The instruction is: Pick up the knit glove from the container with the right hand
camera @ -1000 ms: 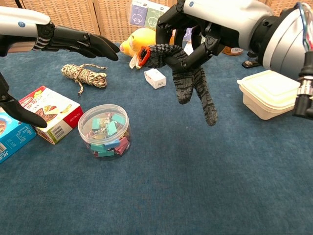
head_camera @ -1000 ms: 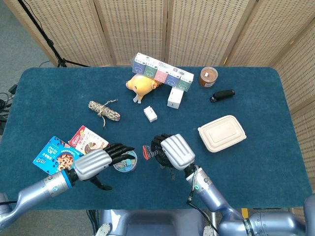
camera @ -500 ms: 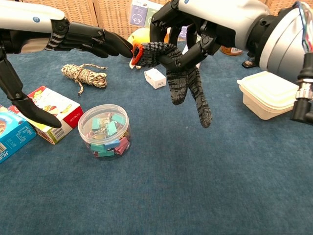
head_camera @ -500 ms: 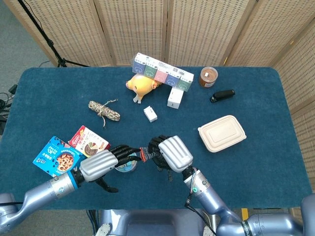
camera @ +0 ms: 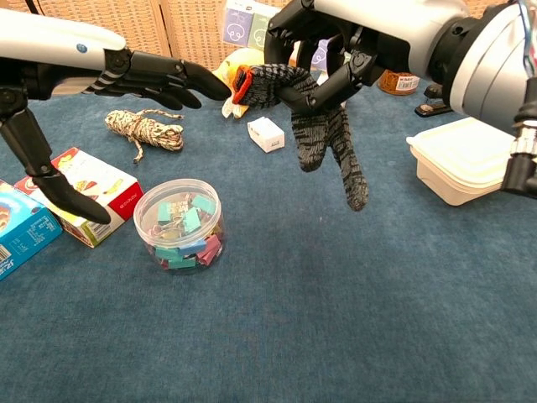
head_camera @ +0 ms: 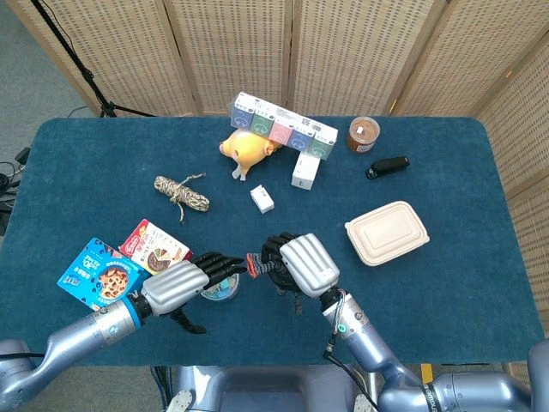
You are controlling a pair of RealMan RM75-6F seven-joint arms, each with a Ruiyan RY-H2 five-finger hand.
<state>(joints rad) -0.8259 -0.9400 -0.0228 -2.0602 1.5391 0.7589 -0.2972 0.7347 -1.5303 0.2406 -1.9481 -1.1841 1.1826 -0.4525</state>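
The right hand (camera: pixel 323 59) grasps the knit glove (camera: pixel 323 134) by its middle above the tabletop (camera: pixel 336 302). Its long axis hangs down, fingers pointing toward the near right. The left hand (camera: pixel 159 77) is released, fingers extended toward the cuff

A: What can you not see from the head view?

B: The right robot hand (head_camera: pixel 302 264) covers most of the knit glove (head_camera: pixel 268 264), so only a small dark part and the orange cuff show. The left robot hand (head_camera: pixel 184 283) hides much of the clear jar (head_camera: pixel 225 290).

A: And from the chest view?

B: The blue snack box (camera: pixel 23 228) is cut by the left edge. The pastel box row (camera: pixel 252 18) is cut by the top edge, and the right arm covers the brown jar (camera: pixel 399 81) in part. The small print on the labels is too small to read.
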